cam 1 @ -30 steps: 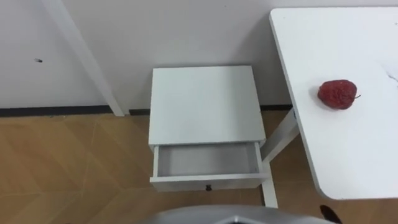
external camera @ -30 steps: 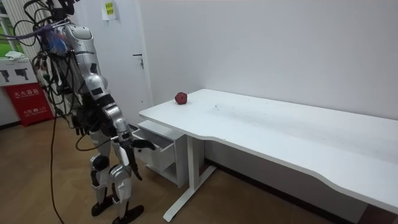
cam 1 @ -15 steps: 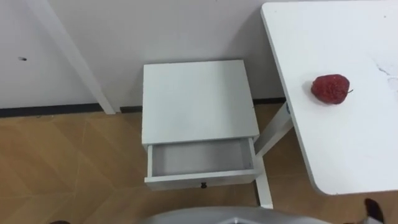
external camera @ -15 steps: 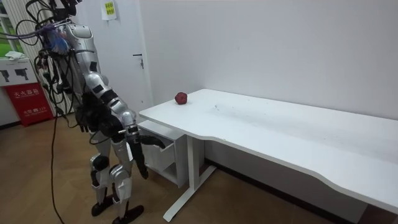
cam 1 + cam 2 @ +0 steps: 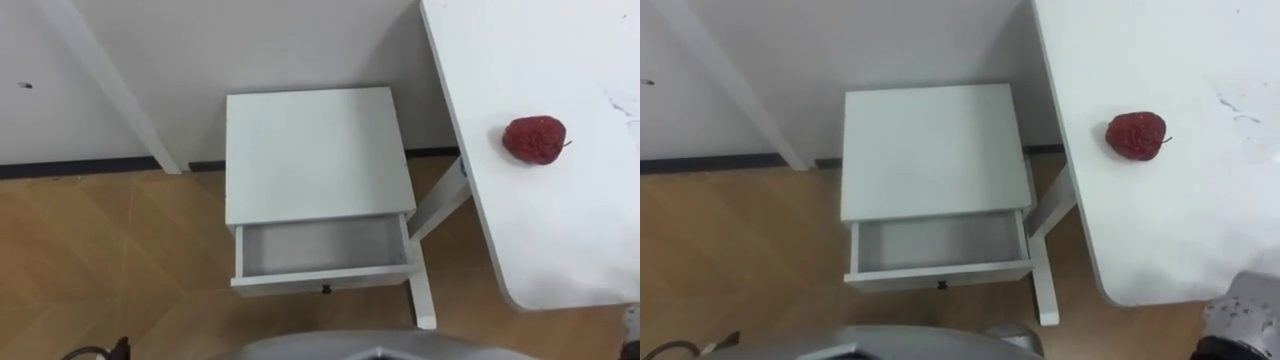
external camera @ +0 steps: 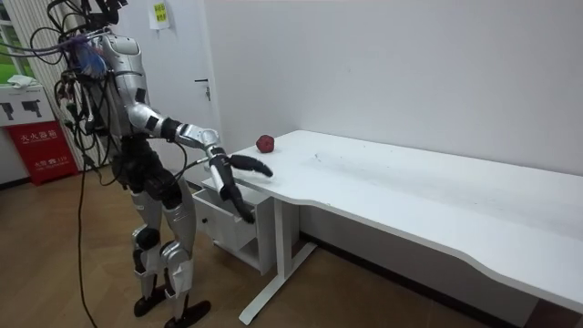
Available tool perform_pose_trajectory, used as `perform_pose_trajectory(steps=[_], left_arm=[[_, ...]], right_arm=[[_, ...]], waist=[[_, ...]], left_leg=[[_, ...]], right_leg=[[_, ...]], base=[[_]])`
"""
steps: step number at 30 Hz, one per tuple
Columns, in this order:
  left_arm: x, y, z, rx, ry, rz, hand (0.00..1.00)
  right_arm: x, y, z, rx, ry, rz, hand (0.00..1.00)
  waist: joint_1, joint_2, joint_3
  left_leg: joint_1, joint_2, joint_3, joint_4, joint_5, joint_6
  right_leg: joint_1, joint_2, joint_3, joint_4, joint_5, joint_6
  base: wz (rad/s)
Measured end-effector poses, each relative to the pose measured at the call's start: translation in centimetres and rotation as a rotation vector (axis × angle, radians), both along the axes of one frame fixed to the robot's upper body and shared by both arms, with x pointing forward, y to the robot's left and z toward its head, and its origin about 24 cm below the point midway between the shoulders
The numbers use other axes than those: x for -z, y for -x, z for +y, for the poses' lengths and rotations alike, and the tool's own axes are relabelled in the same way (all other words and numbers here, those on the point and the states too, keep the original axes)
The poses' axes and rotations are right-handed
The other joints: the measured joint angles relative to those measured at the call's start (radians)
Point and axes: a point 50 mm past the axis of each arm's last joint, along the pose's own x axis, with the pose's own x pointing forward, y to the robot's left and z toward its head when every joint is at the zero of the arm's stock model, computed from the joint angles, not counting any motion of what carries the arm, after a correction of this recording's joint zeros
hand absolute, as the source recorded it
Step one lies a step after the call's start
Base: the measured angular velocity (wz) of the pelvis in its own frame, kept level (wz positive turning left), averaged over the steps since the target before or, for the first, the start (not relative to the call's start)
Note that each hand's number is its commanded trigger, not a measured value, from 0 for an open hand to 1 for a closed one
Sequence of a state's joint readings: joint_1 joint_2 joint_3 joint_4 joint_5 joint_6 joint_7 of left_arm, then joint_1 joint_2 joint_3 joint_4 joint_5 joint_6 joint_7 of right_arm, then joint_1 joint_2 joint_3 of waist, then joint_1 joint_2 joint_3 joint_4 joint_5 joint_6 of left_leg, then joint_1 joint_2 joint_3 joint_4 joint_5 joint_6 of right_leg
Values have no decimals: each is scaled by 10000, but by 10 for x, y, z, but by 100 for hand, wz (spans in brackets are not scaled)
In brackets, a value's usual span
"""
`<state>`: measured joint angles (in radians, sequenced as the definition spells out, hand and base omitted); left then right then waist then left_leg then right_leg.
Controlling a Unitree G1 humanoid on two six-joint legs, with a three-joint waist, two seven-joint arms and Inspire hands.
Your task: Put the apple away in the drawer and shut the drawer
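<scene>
Your right hand (image 6: 244,165) has risen, fingers outstretched and empty, toward the apple (image 5: 533,138) on the right-side desk (image 5: 570,220); the drawer (image 5: 320,247) waits open.

- A plain white wall (image 6: 410,73) spans the upper right of the room view, evenly lit.
- A long white table (image 6: 437,196) runs along it from centre to lower right, on a white leg (image 6: 278,264).
- A small white cabinet (image 5: 315,150) stands against the wall at centre of the eye views, just beside the table.
- Wood-toned floor (image 5: 90,250) covers the lower left there, edged by dark skirting (image 5: 80,167).
- A pale door (image 6: 187,91) and a red box (image 6: 38,150) stand at the room view's left.
</scene>
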<state>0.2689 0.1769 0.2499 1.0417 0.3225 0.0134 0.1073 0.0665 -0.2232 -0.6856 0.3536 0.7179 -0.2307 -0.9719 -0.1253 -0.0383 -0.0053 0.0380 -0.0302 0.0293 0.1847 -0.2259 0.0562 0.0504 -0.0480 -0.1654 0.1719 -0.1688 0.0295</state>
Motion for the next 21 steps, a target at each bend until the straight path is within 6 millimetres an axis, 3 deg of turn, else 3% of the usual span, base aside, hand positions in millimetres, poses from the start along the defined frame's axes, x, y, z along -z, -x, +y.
perform_pose_trajectory(steps=[6, 12, 16, 21], left_arm=[[2, -2, -4, 175, 137, 75, 0], [4, 0, -6, 243, 213, 249, 0], [4, 6, -7, 264, 178, 467, 0], [5, 12, -10, 441, 176, 686, 0]], right_arm=[[-41, -21, 11, -762, 2882, 814, 0], [-58, -38, 29, -2099, 5260, 2079, 0], [-58, -46, 40, -3189, 6287, 2878, 0], [-41, -56, 61, -5932, 6364, 3488, 0]], waist=[[295, 98, 0], [695, 52, -3], [836, 22, 18], [1008, -43, 55]], left_leg=[[5, 7, 11, 30, 0, 0], [85, 14, 73, 19, 1, 0], [203, 39, 68, 29, 1, 0], [249, 83, 70, -96, -3, -5]], right_leg=[[-5, 5, -25, -18, 0, 0], [31, 4, 16, -20, 0, 0], [166, 3, 7, -37, 0, 0], [192, 3, -8, -33, 0, 0]], base=[[0], [-4], [0], [0]])
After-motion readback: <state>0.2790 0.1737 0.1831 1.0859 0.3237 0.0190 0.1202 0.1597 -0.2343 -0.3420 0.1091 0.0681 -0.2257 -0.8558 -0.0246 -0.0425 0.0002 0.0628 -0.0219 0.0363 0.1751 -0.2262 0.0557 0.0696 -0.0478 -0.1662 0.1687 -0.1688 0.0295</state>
